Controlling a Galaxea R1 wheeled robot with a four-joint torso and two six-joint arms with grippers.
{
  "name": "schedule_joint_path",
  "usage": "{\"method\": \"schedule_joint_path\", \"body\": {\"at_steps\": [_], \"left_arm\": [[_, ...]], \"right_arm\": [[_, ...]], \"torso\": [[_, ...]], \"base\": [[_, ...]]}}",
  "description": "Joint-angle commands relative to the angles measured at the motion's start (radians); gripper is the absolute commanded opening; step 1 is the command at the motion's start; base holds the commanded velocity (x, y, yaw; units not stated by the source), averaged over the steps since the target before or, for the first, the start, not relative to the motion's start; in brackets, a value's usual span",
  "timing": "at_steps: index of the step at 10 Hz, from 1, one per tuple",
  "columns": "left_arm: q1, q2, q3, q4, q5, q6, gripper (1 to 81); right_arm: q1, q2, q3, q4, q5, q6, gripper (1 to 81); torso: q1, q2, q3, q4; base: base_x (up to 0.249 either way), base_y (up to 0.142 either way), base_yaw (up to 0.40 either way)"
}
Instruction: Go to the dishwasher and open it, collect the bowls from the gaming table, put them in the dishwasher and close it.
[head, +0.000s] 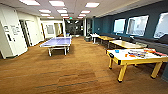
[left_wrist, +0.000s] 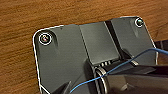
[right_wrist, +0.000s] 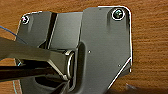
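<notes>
The gaming table (head: 140, 60) stands at the right in the head view, white-topped with a yellow edge and yellow legs. On its near left end sits a small blue round thing (head: 116, 51), likely the blue bowl. A small orange thing (head: 126, 55) lies beside it, too small to identify. Several colourful items are spread further along the top. The dishwasher is out of view. Both wrist views look down on brown wood-patterned floor (left_wrist: 20, 20) past the robot's own dark plate.
A blue ping-pong table (head: 57, 42) stands mid-room to the left. Wood-topped tables (head: 125, 44) line the teal right wall, with a dark bench behind them. A white wall corner (head: 10, 37) juts in at the left. Brown carpet (head: 75, 72) stretches between me and the gaming table.
</notes>
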Motion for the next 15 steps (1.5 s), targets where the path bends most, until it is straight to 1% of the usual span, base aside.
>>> {"method": "schedule_joint_path", "body": {"at_steps": [1, 15], "left_arm": [[-0.055, 0.001, 0.002, 0.007, 0.050, 0.003, 81.1], [-0.055, 0.007, 0.002, 0.004, 0.050, 0.003, 81.1]], "right_arm": [[0.049, -0.001, -0.002, 0.002, -0.047, -0.002, 81.1], [0.043, 0.002, 0.000, -0.001, -0.047, -0.003, 81.1]], "torso": [[0.000, 0.000, 0.000, 0.000], [0.000, 0.000, 0.000, 0.000]], "base": [[0.224, 0.000, 0.000], [0.241, 0.000, 0.000]]}}
